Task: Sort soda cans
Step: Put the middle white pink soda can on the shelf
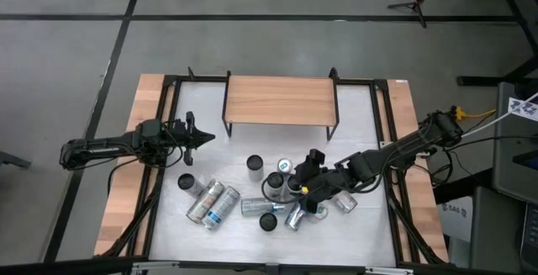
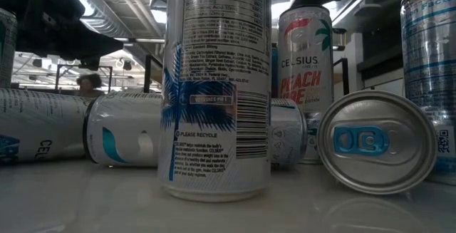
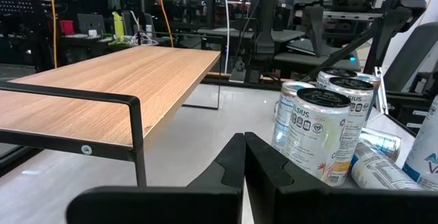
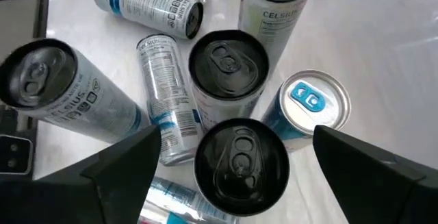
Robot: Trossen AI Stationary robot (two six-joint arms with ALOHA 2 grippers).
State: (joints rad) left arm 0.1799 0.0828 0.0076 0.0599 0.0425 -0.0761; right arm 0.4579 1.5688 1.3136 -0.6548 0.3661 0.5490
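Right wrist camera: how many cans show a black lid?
5: nearest can, between the fingers of the open right tool; second can just beyond; third can farther still; fourth can off to one side; fifth can lying at the top left. More may lie outside view.

Soda cans (image 1: pixel 290 193) beside the wooden shelf (image 1: pixel 280 100): several hidden under the right gripper (image 1: pixel 308 174) from above; count not determinable. Front upright can (image 2: pixel 216 83): top cut off by low view's edge; fine print illegible. Cans lying behind it: some ends visible. Person (image 2: pixel 89 83) beyond the cans: blurred, mostly hidden.
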